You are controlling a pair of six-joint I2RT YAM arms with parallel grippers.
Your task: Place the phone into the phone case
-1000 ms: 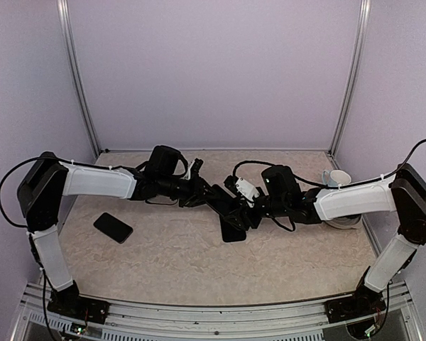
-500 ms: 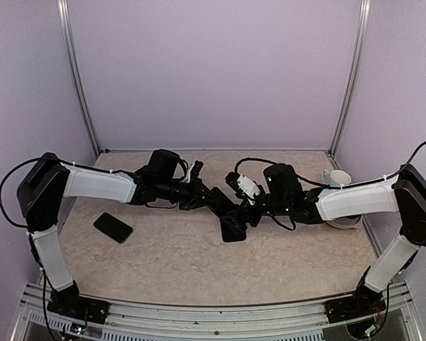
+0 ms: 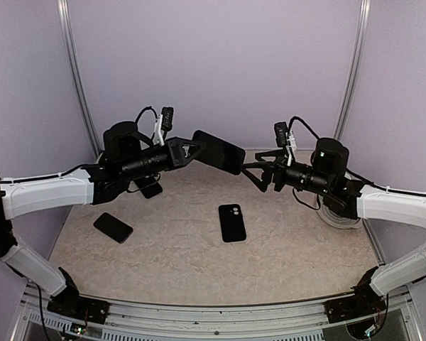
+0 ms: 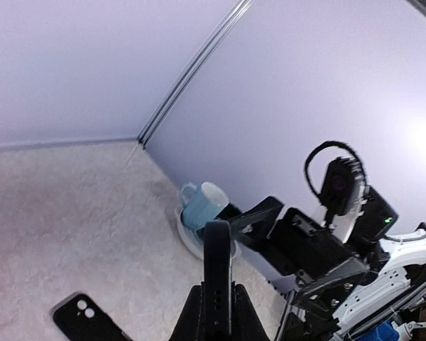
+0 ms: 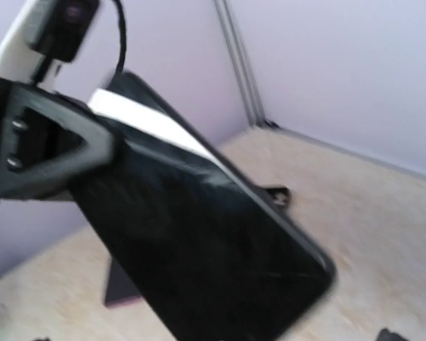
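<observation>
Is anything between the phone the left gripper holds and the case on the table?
Nothing visible. The phone is up in the air, the case lies uncovered on the table, the open right gripper off to one side.

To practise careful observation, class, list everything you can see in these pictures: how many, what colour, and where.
phone: one, black, held in the air
case: one, black, flat at mid-table
slab: one, black, phone-like, on the table's left side
dark flat item: one, farther back on the left; unclear what it is
mug: one, light blue, on the plate
plate: one, white, at the table's right side
table: one, beige marbled
left gripper: one, black, shut on the phone
right gripper: one, black, open and empty, facing the phone
</observation>
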